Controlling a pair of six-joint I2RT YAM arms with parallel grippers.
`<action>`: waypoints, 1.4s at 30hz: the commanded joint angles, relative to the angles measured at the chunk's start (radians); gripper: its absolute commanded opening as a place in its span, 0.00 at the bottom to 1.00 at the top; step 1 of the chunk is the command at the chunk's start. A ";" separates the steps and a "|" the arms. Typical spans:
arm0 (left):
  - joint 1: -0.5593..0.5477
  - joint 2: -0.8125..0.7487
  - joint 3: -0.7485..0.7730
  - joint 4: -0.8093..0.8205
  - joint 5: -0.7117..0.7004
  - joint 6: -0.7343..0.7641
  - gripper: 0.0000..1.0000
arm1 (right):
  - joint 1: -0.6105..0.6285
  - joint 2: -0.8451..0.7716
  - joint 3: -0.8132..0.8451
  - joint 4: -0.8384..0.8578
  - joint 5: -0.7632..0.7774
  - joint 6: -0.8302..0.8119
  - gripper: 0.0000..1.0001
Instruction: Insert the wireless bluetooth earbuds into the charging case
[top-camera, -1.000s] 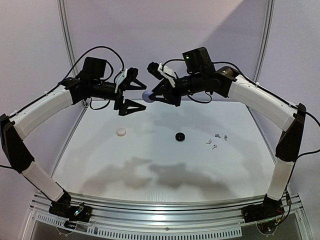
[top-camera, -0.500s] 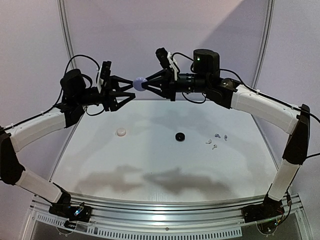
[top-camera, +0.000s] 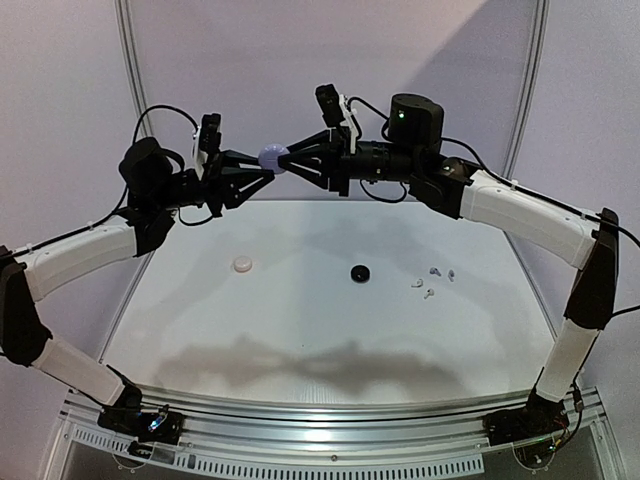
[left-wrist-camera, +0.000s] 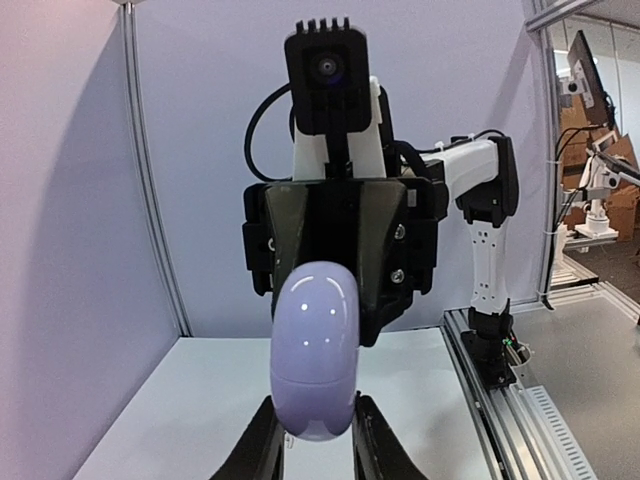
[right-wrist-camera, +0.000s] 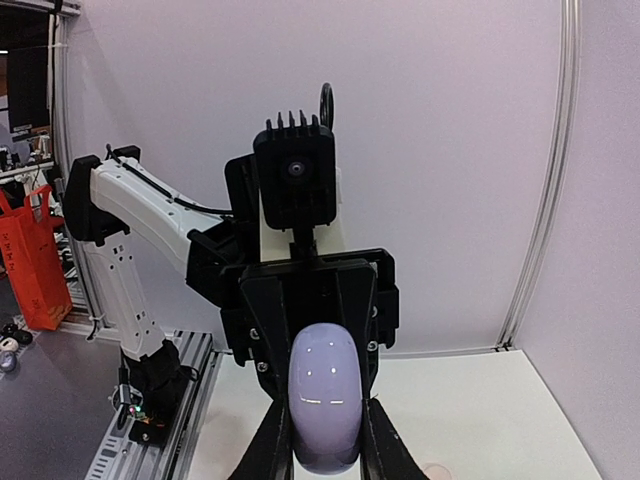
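Note:
A lavender oval charging case (top-camera: 272, 157) hangs high above the back of the table, held from both sides. My left gripper (top-camera: 264, 171) reaches in from the left and is shut on one end of the case (left-wrist-camera: 314, 355). Its fingers (left-wrist-camera: 262, 445) press both flanks. My right gripper (top-camera: 287, 162) comes from the right and is shut on the other end of the case (right-wrist-camera: 324, 395). The case looks closed. Several tiny pale earbuds (top-camera: 417, 283) lie loose on the table at the right, far below both grippers.
A small black round case (top-camera: 359, 272) sits mid-table and a white round case (top-camera: 242, 264) lies to its left. The white table (top-camera: 300, 330) is walled by pale panels at the back and sides. An aluminium rail (top-camera: 330, 410) runs along the near edge.
My left gripper swung in to the case and closed on it. The right gripper carried the case up and leftward to meet it and stays shut.

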 joint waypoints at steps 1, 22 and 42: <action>-0.022 0.015 0.025 0.025 0.027 -0.015 0.23 | 0.006 0.021 0.014 0.010 0.002 0.008 0.00; -0.025 0.016 0.024 0.054 0.036 -0.031 0.00 | 0.005 0.032 0.047 -0.078 0.023 -0.040 0.20; -0.050 -0.032 0.035 -0.312 -0.047 0.716 0.00 | 0.005 0.036 0.156 -0.289 0.261 -0.160 0.67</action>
